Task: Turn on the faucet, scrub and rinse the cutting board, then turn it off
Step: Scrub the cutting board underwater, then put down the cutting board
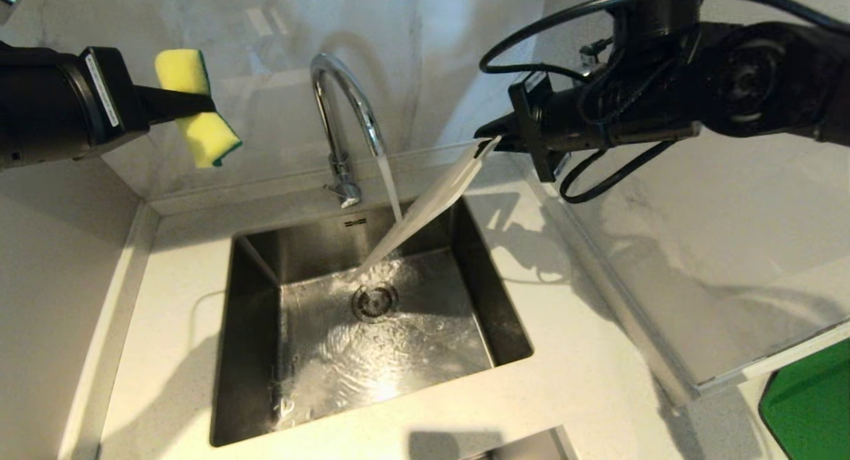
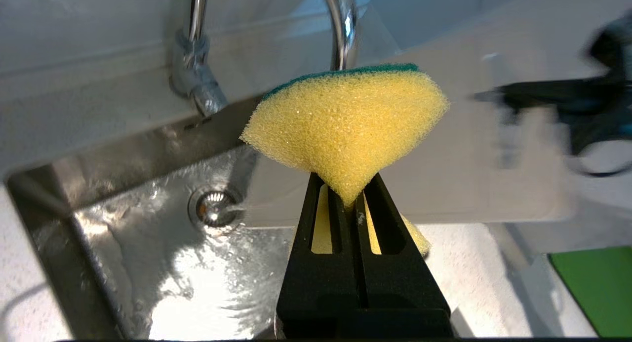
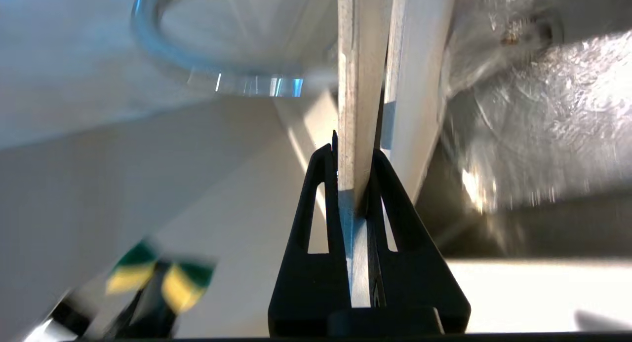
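Observation:
The chrome faucet (image 1: 342, 108) runs, its stream striking the cream-white cutting board (image 1: 435, 198). The board slants edge-on over the sink (image 1: 252, 354), its lower end above the drain. My right gripper (image 1: 495, 136) is shut on the board's upper edge (image 3: 356, 110). My left gripper (image 1: 206, 103) is up at the left, away from the board, shut on a yellow-and-green sponge (image 1: 192, 108). In the left wrist view the sponge (image 2: 345, 125) bulges out past the fingertips. The faucet's lever (image 1: 342, 193) sits at its base.
Water swirls across the steel sink floor round the drain (image 1: 374, 302). A pale countertop (image 1: 584, 354) surrounds the sink. A raised grey panel (image 1: 717, 261) lies at the right, with a green object (image 1: 810, 400) at the lower right corner. A marbled wall stands behind.

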### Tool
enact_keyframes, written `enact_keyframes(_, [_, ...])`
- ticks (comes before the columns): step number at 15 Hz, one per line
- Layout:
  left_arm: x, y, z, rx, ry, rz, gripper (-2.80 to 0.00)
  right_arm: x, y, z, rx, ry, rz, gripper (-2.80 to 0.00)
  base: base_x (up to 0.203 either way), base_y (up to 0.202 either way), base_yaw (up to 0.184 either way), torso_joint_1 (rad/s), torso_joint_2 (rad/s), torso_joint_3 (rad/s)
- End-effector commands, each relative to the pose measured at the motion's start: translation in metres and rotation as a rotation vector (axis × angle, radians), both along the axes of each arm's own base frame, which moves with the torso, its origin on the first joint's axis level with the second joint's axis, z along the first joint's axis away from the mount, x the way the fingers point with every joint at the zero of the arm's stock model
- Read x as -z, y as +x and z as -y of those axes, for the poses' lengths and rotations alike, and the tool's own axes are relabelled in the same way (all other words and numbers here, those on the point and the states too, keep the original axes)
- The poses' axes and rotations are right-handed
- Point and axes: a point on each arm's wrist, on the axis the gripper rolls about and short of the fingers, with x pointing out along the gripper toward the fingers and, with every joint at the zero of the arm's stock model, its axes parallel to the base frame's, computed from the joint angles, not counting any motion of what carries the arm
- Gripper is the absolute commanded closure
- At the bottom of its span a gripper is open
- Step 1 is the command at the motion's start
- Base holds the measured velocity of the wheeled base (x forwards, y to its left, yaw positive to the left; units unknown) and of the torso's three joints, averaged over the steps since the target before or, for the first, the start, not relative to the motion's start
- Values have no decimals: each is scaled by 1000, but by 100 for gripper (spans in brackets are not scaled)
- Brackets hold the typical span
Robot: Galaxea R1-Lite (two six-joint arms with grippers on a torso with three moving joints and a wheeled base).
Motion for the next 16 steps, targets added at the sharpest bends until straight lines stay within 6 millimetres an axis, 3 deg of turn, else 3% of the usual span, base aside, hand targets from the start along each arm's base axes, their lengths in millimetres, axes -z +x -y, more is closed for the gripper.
enact_keyframes(1, [4, -4, -2, 2, 3, -7, 0, -32, -48, 16, -12, 4, 12, 0, 0, 0, 0, 0, 0, 0])
enact_keyframes(5, [5, -3, -1, 2, 3, -11, 0, -47, -104, 37, -18, -48, -52, 0, 0, 0, 0, 0, 0, 0])
enact_keyframes(10, [5, -3, -1, 0, 6, -10, 0, -55, -152, 53, -29, -100, -93, 0, 0, 0, 0, 0, 0, 0])
enact_keyframes(13, [7, -4, -2, -5, 12, -14, 0, -57, -166, 59, -29, -119, -88, 0, 0, 0, 0, 0, 0, 0])
enact_keyframes(16, [7, -8, -4, -6, 15, -10, 0, -57, -168, 59, -29, -120, -85, 0, 0, 0, 0, 0, 0, 0])
